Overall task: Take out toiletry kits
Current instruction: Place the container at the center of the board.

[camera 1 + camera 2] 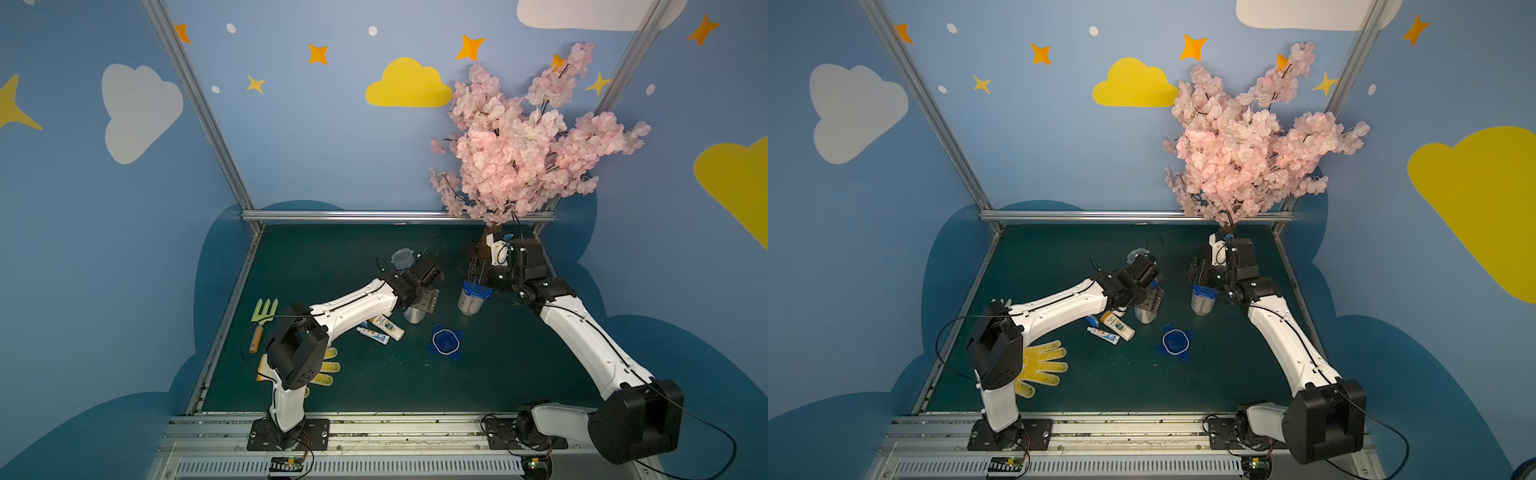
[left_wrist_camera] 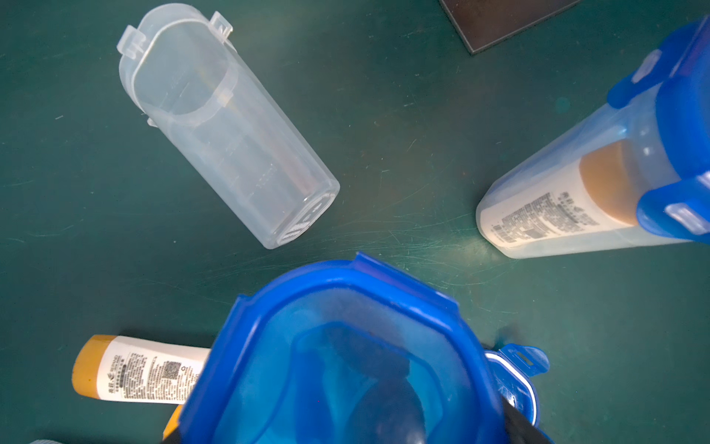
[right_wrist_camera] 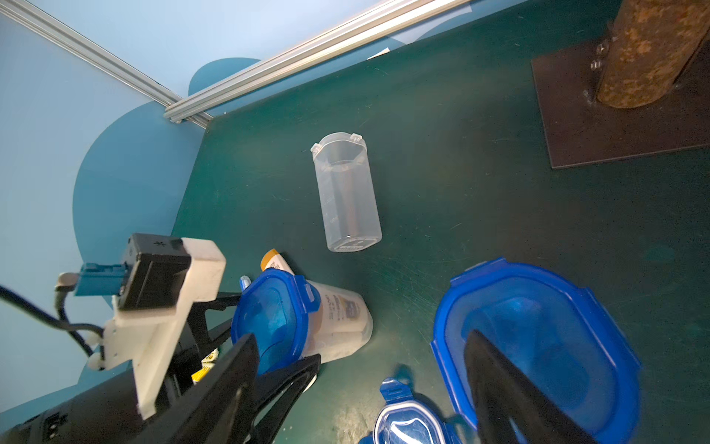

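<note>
Counted: three jars (image 3: 347, 196), three lids (image 1: 445, 341) (one loose), three bottles (image 2: 134, 369), one tube (image 1: 372, 334), one glove (image 1: 1044, 361), one fork (image 1: 266, 309), one tree (image 1: 523, 137).

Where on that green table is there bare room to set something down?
The widest bare stretch is the front of the mat, between the loose blue lid, the yellow glove and the front rail. The back left corner, behind the garden fork, is also free. The middle is crowded: two lidded jars, bottle, toothpaste tube.
</note>
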Robot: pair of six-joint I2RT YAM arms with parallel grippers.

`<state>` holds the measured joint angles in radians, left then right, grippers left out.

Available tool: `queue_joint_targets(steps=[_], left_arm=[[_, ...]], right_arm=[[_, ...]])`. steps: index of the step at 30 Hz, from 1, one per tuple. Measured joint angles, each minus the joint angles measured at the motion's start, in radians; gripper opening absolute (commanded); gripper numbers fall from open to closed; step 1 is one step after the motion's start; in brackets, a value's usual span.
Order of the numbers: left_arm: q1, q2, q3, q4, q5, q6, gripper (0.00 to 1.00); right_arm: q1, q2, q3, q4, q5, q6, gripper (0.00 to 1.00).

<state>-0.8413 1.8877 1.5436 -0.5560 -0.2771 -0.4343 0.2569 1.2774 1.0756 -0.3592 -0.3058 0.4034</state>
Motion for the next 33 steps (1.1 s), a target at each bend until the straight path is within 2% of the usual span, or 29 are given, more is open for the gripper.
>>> queue_joint_targets(steps=[5,9,18,22,25,27,30,33], left_arm=[[-0.002,0.000,-0.005,0.001,-0.002,-0.011,0.87],[-0.011,-0.025,-0.036,0.008,-0.004,-0.017,0.97],[-0.045,-0.156,-0.082,0.058,-0.012,-0.015,0.99],[-0.048,-0.180,-0.084,0.069,-0.012,-0.016,0.99],[-0.048,-0.216,-0.102,0.071,-0.020,-0.015,0.95],[-0.048,-0.259,-0.124,0.073,-0.034,-0.014,0.89],[-0.048,-0.341,-0.156,0.079,-0.058,-0.002,0.71],[-0.035,-0.401,-0.169,0.088,-0.068,0.001,0.64]], right_arm=[[0.000,-0.003,-0.003,0.000,0.003,0.000,0.83],[0.000,-0.008,-0.008,0.006,0.002,0.000,0.83],[0.000,-0.012,-0.034,0.015,-0.009,0.008,0.83],[0.000,-0.023,-0.036,0.014,-0.009,0.008,0.83],[0.000,-0.037,-0.039,0.017,-0.016,0.009,0.83],[0.000,-0.044,-0.047,0.026,-0.037,0.014,0.79],[0.000,-0.044,-0.069,0.050,-0.098,0.035,0.69],[0.002,-0.042,-0.108,0.092,-0.190,0.071,0.66]])
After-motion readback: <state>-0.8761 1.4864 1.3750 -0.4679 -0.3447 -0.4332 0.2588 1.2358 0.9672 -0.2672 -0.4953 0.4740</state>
